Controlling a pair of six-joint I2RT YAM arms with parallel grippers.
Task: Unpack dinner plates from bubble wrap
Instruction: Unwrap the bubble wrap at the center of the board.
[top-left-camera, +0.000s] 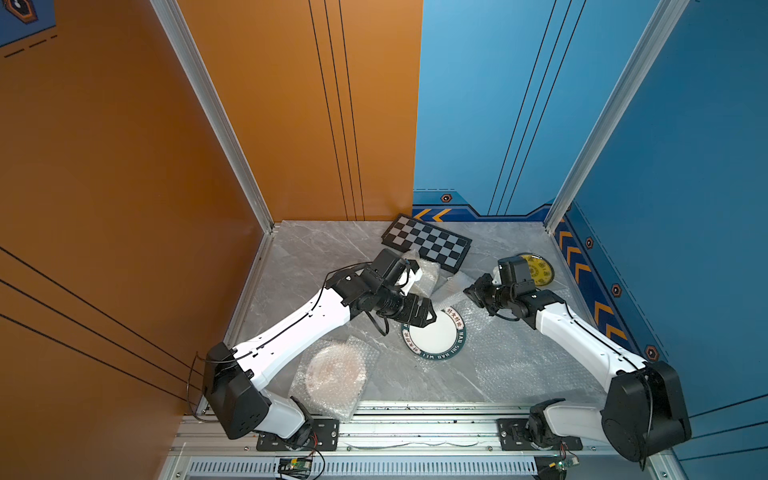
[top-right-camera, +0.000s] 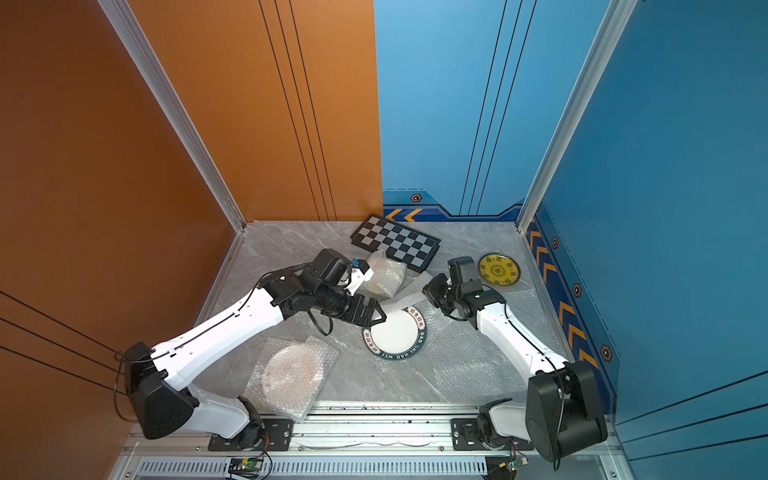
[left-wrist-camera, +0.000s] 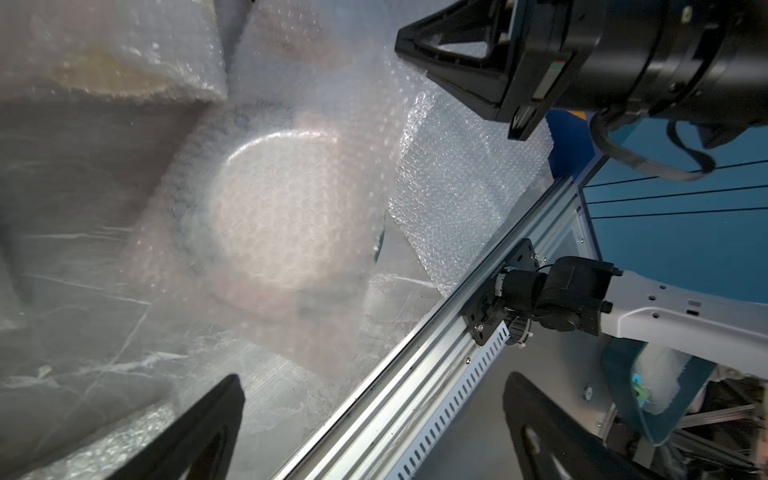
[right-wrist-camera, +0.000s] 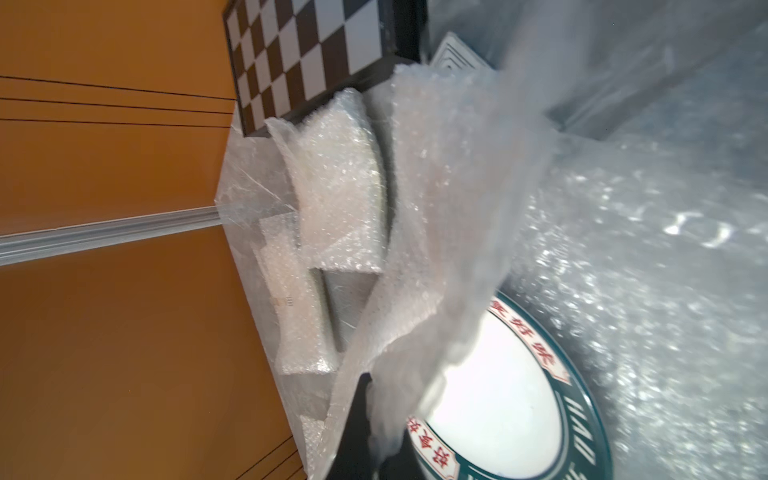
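Bubble wrap sheet trails onto the green-lettered plate's far rim, pinched in the closed right gripper (left gripper gapes empty above that rim). Peeling step, I judge; next, draw the sheet clear of the plate.

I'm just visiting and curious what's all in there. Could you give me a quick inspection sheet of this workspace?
Surface: grey marble table, loose bubble wrap lying on it.
Job's things: yellow plate and green-lettered plate bare; wrapped plate and wrapped bundle unopened.
Clutter: checkerboard.
Claws: left claw open; right claw shut on bubble wrap strip.
Cables: black cable loops off left arm.
Surroundings: orange wall, blue wall.
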